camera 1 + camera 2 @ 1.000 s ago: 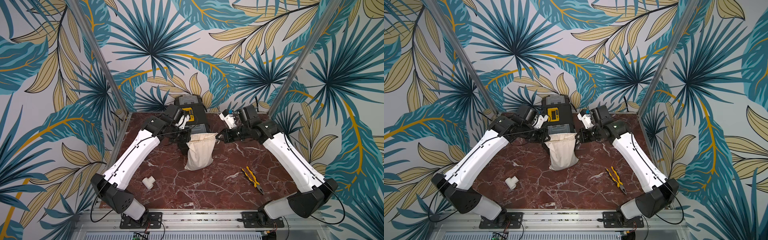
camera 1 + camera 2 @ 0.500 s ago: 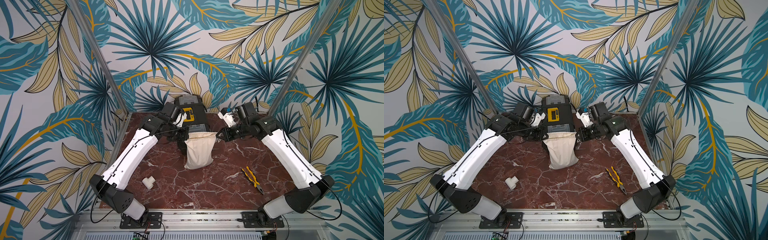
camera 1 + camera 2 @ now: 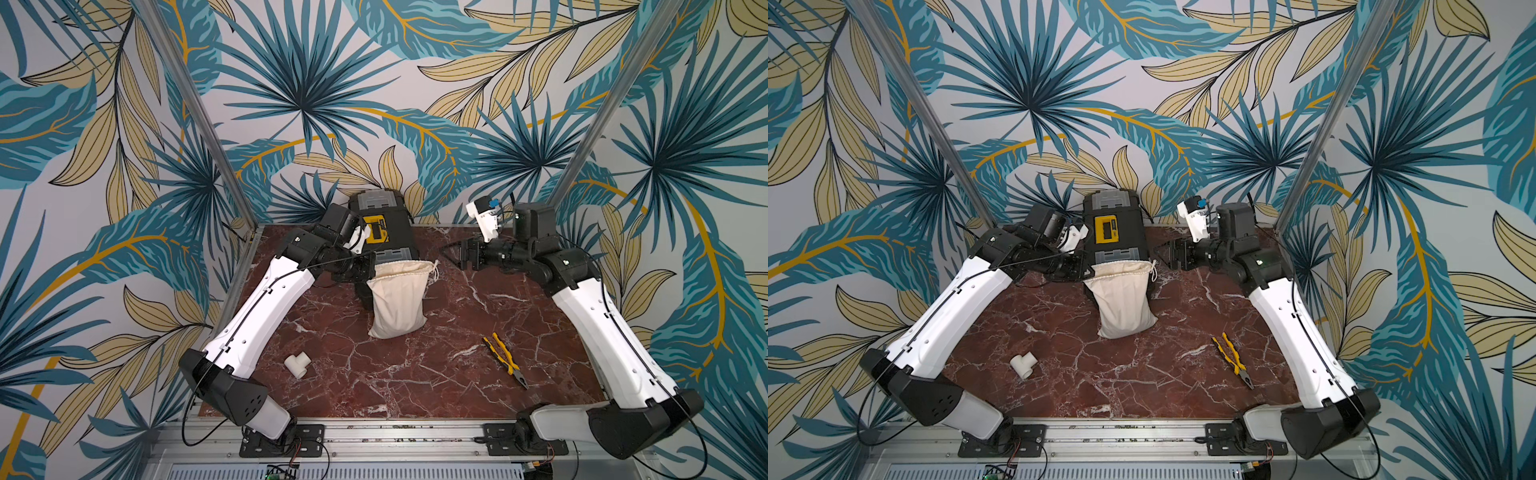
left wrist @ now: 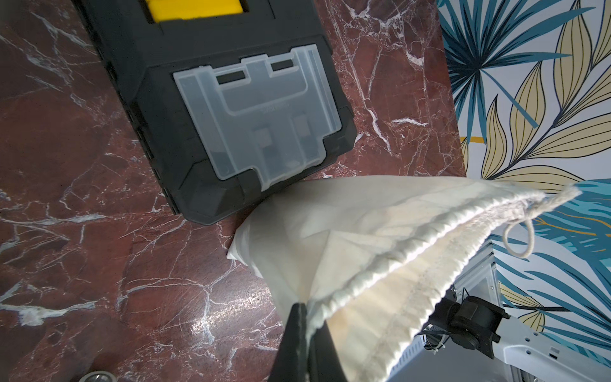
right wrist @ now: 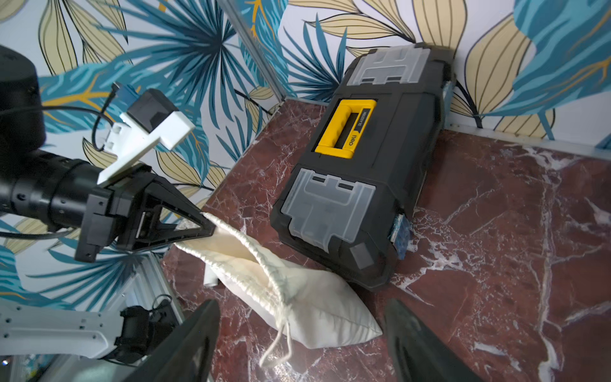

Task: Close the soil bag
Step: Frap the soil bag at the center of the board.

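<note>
The soil bag (image 3: 397,303) is a cream cloth sack that stands on the marble table against the toolbox; both top views show it (image 3: 1125,303). My left gripper (image 3: 370,268) is shut on the left corner of its gathered hem and holds it up, as the left wrist view shows (image 4: 305,307). The hem's right corner hangs free with a loop of thin cord (image 5: 277,347). My right gripper (image 3: 451,253) hovers open a little to the right of that corner, its fingers (image 5: 198,330) wide apart and touching nothing. In the right wrist view a narrow gap shows in the bag's mouth.
A black toolbox (image 3: 382,224) with a yellow handle lies at the back, right behind the bag. A white pipe tee (image 3: 298,364) sits front left on the table. Yellow-handled pliers (image 3: 505,359) lie front right. Patterned walls close in the back and sides.
My right gripper has opened, let go of the bag's right corner and cord, and drawn slightly back to the right. My left gripper keeps its hold on the hem.
</note>
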Motion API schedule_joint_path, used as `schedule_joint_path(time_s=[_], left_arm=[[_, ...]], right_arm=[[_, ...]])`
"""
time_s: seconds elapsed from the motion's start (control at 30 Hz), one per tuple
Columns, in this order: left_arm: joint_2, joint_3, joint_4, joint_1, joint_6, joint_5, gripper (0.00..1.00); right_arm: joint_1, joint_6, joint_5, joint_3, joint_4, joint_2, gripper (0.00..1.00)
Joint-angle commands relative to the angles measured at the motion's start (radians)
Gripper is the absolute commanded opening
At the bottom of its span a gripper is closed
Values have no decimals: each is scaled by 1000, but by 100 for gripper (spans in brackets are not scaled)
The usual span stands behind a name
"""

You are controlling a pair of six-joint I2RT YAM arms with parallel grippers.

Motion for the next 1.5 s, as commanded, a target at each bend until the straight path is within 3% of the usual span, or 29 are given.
schedule_joint_path(time_s=[0.0,0.2,0.5,1.47], left_arm=[[-8,17,10,7,-3,19,0],[-4,23,17,8,-8,35,0],[-17,13,4,6,1,30,0],[-19,15,-4,7,3,43,0]], right_arm=[[-36,-10,-46,-156,149,-97,86],[-42,-71,-282,-227,61,-80,85],[-42,1,-441,-363,307,-64,84],[-44,38,-547,-384,437,24,77]])
